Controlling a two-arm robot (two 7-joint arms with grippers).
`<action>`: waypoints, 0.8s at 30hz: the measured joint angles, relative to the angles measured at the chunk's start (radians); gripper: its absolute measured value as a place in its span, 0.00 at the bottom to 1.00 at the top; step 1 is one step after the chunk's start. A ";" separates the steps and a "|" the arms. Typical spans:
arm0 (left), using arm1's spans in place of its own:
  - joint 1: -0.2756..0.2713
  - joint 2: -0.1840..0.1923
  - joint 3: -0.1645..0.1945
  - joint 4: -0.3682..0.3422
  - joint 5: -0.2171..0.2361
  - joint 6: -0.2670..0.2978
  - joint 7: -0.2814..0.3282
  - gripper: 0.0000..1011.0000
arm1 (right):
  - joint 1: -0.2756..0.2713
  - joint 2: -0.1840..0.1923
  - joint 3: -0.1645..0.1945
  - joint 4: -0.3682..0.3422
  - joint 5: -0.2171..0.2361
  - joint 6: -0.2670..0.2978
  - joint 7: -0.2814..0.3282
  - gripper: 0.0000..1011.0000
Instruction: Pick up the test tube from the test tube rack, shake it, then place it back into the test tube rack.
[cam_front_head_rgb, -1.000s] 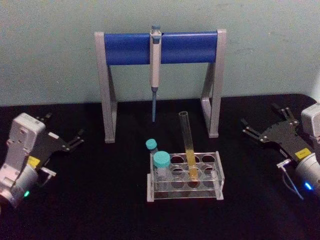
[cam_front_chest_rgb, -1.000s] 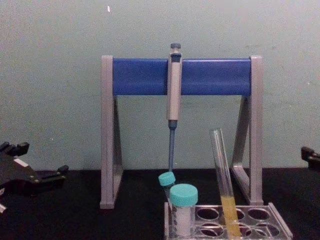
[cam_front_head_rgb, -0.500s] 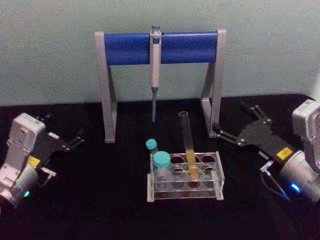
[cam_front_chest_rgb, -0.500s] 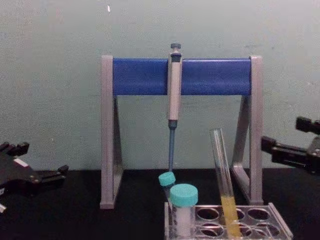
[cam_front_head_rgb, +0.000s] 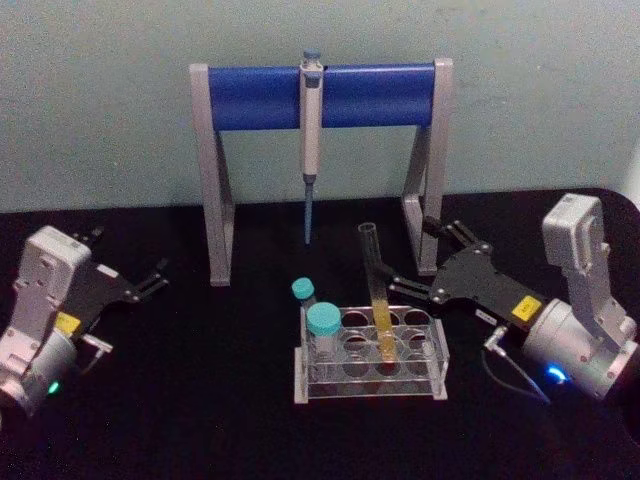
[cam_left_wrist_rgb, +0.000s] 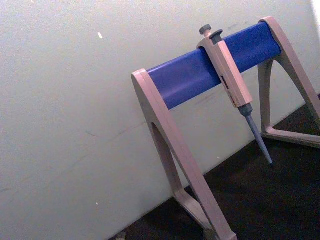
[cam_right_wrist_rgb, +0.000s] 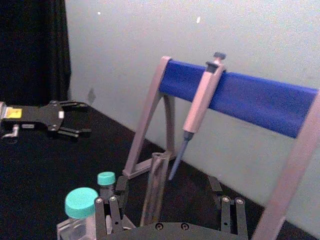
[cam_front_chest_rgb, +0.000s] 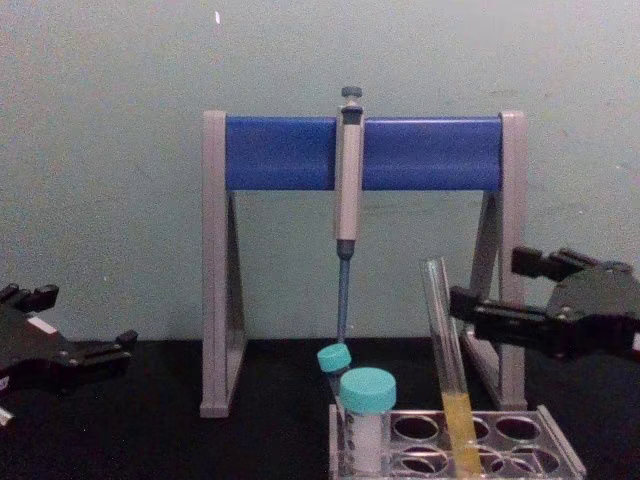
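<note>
The test tube (cam_front_head_rgb: 377, 290) stands in the test tube rack (cam_front_head_rgb: 368, 392), which sits on the black counter (cam_front_head_rgb: 200, 410) in front of the pipette stand (cam_front_head_rgb: 260, 97). The tube is in a hole to the right of the two teal-capped vials (cam_front_head_rgb: 323, 320). It is tilted, its open top leaning toward the robot's left and toward the stand, and its lower part is filled with yellow liquid. It rises well above the low rack. The right end effector (cam_front_head_rgb: 410, 252) is just to the right of the tube's upper half, level with the clear glass above the liquid. Its fingers are spread wide and have hold of nothing. In the chest view the nearer fingertip (cam_front_chest_rgb: 458, 299) is just beside the glass, and I cannot tell whether it touches. In the right wrist view the tube rises between the two spread fingers, closer to the one on the vials' side. The left end effector (cam_front_head_rgb: 128, 250) hovers low over the left side of the counter, well apart from the rack. Its fingers are also spread apart and empty, and they point toward the stand's left leg. A grey-blue pipette (cam_front_head_rgb: 310, 130) hangs from the middle of the stand's blue crossbar, its tip above the counter behind the rack.
</note>
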 joint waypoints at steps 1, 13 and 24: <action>0.000 0.000 0.000 0.000 0.000 0.000 0.000 0.99 | 0.004 -0.003 -0.002 0.003 0.000 0.006 0.006 0.99; 0.000 0.000 0.000 0.000 0.000 0.000 0.000 0.99 | 0.042 -0.044 -0.010 0.047 -0.004 0.103 0.044 0.99; 0.000 0.000 0.000 0.000 0.000 0.000 0.000 0.99 | 0.068 -0.071 -0.013 0.068 0.006 0.196 0.053 0.99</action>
